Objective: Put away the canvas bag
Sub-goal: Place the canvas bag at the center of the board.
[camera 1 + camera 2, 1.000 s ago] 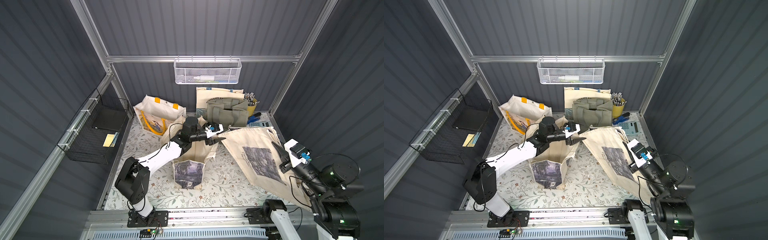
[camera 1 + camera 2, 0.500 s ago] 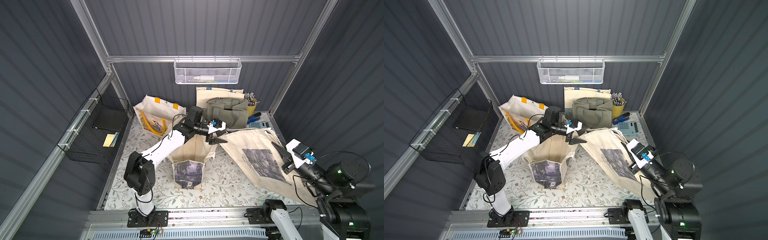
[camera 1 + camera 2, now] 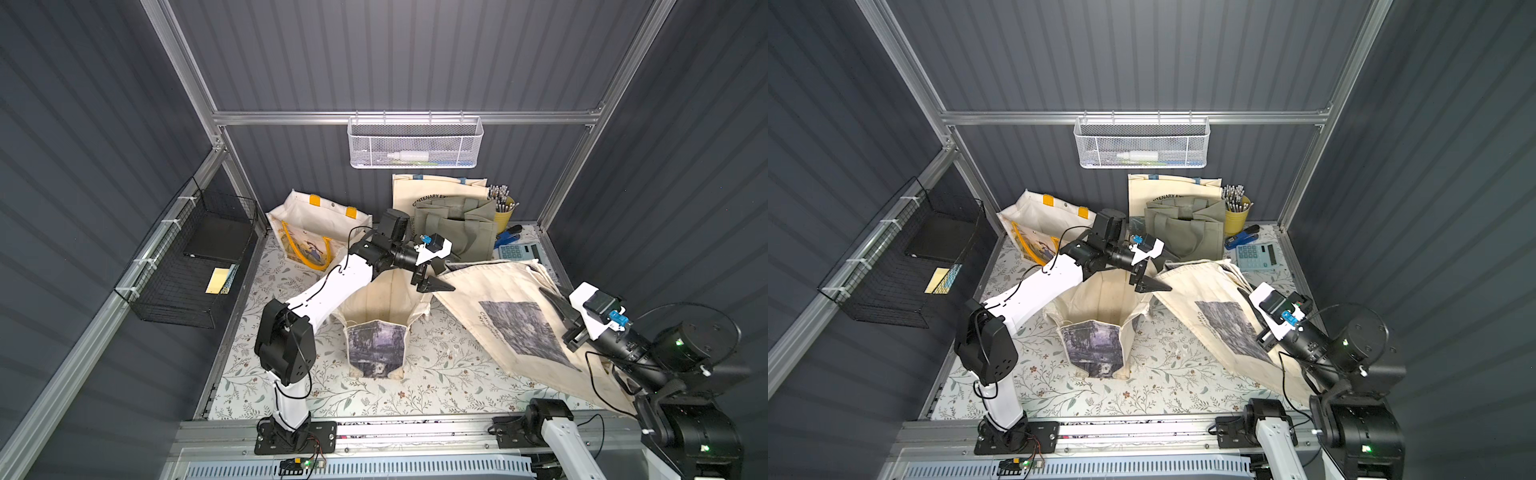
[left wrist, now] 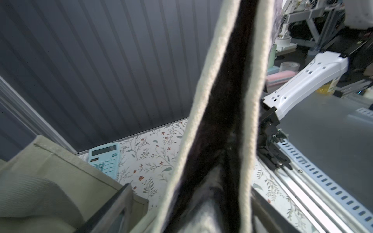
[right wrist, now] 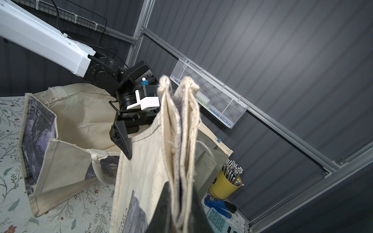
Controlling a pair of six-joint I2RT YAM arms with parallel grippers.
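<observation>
Canvas bag: flat cream canvas bag (image 3: pixel 511 316) with a dark printed picture, spread at a slant over the right side of the flowered tabletop (image 3: pixel 436 374).
Right gripper: the right gripper (image 3: pixel 548 297) has its jaws clamped on the canvas bag's bunched edge; in the right wrist view the cloth (image 5: pixel 179 131) rises in folds from between them.
Left gripper: the left gripper (image 3: pixel 446 272) is at the canvas bag's far corner. Its jaws stand wide apart, with the bag's edge (image 4: pixel 220 100) running between them.
Open bag: a second printed open bag (image 3: pixel 376 345) stands upright in the middle, mouth open, just beside the canvas bag's far corner and below the left gripper.
Back wall: green bag (image 3: pixel 457 224), pencil cup (image 3: pixel 503 208), stapler (image 3: pixel 509 237) and calculator (image 3: pixel 517 251).
</observation>
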